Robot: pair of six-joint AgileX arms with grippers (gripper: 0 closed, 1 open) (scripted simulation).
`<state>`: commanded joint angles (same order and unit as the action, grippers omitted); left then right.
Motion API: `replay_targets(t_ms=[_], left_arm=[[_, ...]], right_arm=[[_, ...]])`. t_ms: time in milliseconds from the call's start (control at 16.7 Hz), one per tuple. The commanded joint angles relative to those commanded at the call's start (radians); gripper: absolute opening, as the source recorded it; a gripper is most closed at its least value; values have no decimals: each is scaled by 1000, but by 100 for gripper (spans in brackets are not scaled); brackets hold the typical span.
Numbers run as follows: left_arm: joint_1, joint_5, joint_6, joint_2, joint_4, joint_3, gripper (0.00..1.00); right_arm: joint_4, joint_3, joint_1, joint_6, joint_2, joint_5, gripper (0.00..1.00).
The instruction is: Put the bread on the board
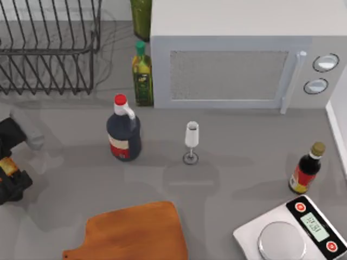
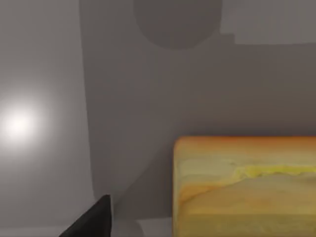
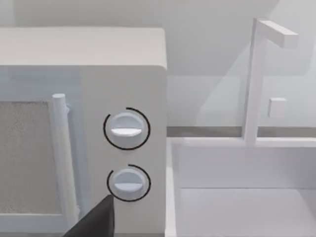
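The bread is a golden-yellow chunk with an orange-brown crust, lying on the grey table close under my left wrist camera. From above, a small orange piece of the bread shows between dark parts of my left gripper at the table's far left edge. One dark fingertip stands beside the bread with a gap of bare table between them, so the gripper is open around it. The board is a flat orange-brown wooden board at the front, right of my left arm. My right arm is parked facing the microwave, one fingertip showing.
A dark sauce jug and a wine glass stand behind the board. A silver scale and a small brown bottle are at the front right. A microwave, an oil bottle and a wire rack line the back.
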<state>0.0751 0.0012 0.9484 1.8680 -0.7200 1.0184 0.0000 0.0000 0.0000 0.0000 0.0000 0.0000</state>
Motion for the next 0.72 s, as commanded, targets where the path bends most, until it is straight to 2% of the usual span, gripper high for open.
replay_targets(t_ms=[60, 720], left_arm=[[0, 0, 0, 0, 0, 0, 100], [0, 0, 0, 0, 0, 0, 17]], right_arm=[[0, 0, 0, 0, 0, 0, 100], [0, 0, 0, 0, 0, 0, 100]])
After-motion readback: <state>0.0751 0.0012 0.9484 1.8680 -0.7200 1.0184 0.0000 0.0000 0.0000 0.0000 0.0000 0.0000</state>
